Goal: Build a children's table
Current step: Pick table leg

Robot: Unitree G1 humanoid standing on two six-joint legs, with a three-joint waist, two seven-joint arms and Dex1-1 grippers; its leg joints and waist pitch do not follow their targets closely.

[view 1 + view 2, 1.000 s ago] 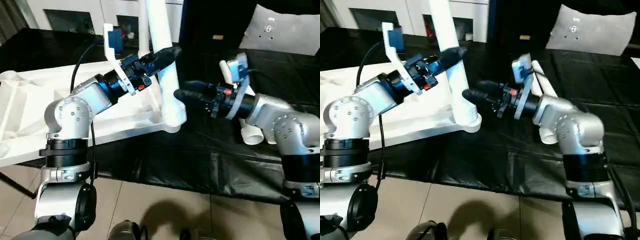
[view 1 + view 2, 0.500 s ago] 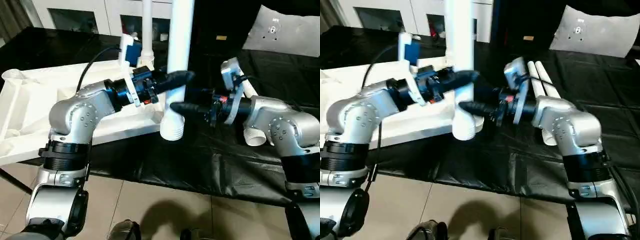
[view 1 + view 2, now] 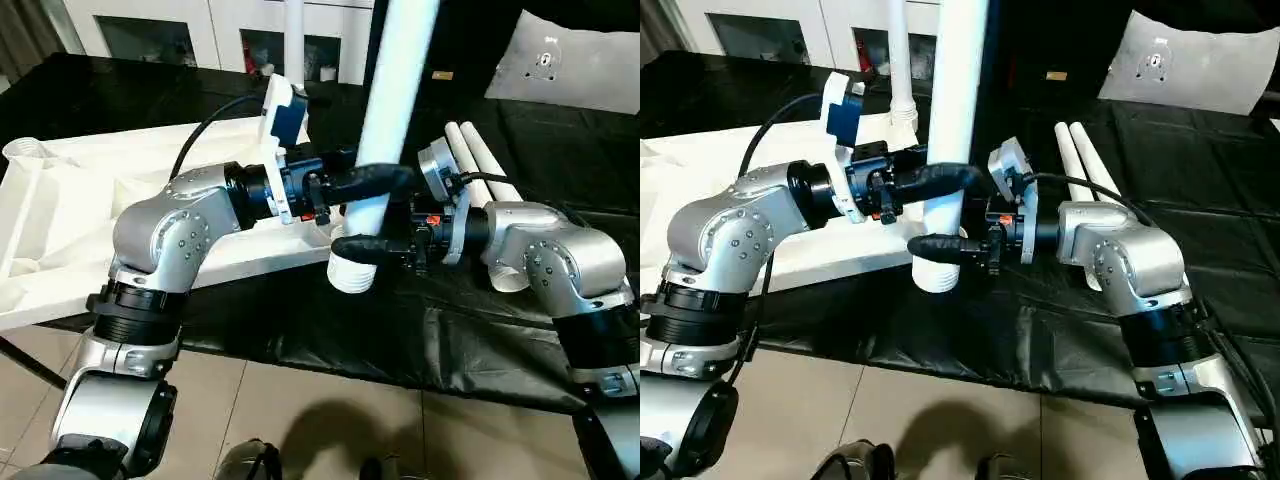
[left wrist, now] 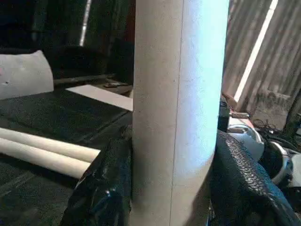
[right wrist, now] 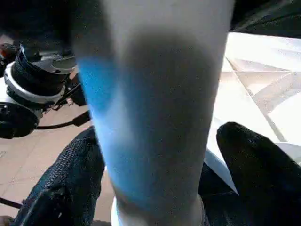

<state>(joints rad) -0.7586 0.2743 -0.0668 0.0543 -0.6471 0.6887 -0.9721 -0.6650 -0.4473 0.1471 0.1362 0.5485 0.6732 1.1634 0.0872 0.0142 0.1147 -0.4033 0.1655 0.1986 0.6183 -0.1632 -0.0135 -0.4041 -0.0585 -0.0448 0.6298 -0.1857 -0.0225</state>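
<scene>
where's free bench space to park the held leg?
Bare black sheet along the near bench edge, below both claws, and more far right beyond the two spare legs, short of the white panel. Crowded: the tabletop fills the left, and the centre holds the left claw, right claw and held leg.

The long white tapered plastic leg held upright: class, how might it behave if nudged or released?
The long white tapered plastic leg looks stiff, showing no bend. Round and smooth, it may slip or roll. Tall and narrow, it would likely tip without the left end effector and right end effector.
</scene>
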